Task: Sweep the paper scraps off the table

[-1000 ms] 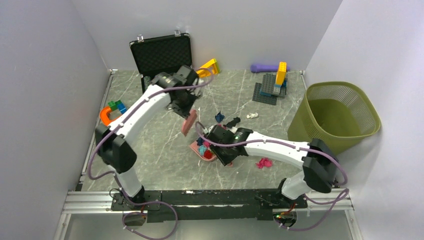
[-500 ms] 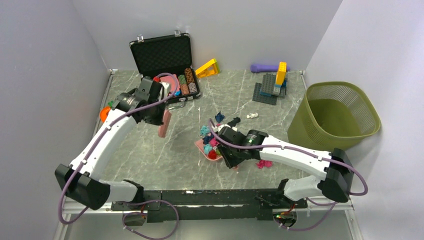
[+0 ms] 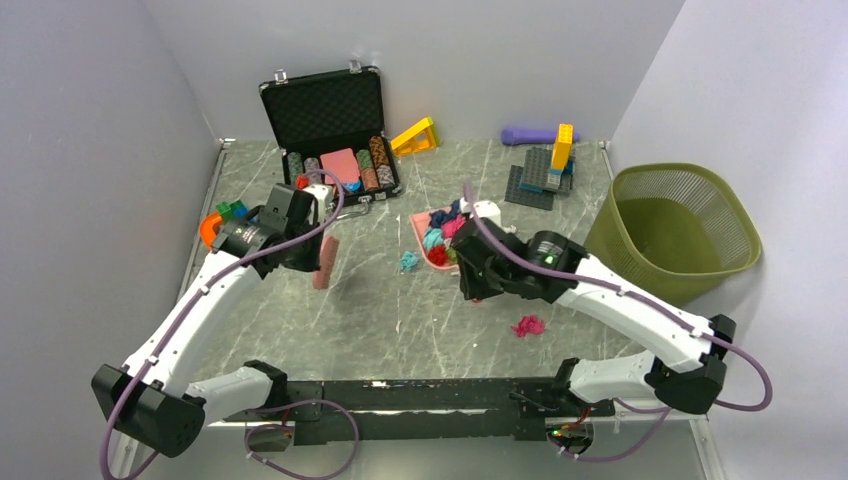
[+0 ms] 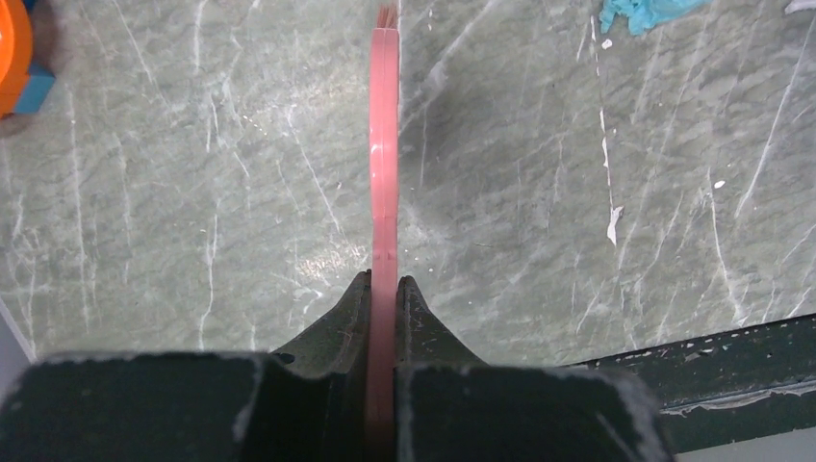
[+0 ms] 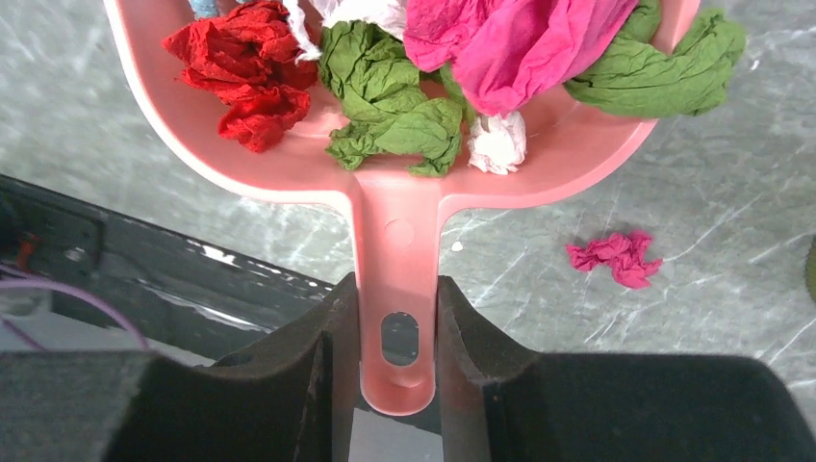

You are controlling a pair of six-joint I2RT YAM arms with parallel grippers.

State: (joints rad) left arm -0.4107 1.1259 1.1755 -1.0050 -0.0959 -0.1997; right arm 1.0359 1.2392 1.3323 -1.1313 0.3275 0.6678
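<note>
My right gripper [image 3: 472, 272] [image 5: 397, 289] is shut on the handle of a pink dustpan [image 3: 432, 238] [image 5: 397, 231] and holds it above the table [image 3: 400, 320]. The pan holds several paper scraps: red [image 5: 241, 77], green [image 5: 390, 106], magenta [image 5: 520, 38] and white [image 5: 496, 142]. A magenta scrap [image 3: 527, 325] [image 5: 616, 258] lies on the table below my right arm. A teal scrap [image 3: 409, 260] [image 4: 640, 12] lies left of the pan. My left gripper [image 3: 312, 245] [image 4: 384, 284] is shut on a flat pink brush [image 3: 325, 262] [image 4: 384, 144], held off to the left.
An olive mesh bin [image 3: 670, 230] stands at the right. An open black case with poker chips [image 3: 335, 125] sits at the back left. A yellow wedge [image 3: 415, 135], a purple cylinder [image 3: 525, 135] and a grey baseplate with bricks [image 3: 545, 175] lie at the back. Orange, green and blue bricks [image 3: 220, 222] lie at the left edge.
My right arm has lifted the loaded dustpan off the table. My left arm has drawn the brush away to the left. A teal scrap now lies on the table.
</note>
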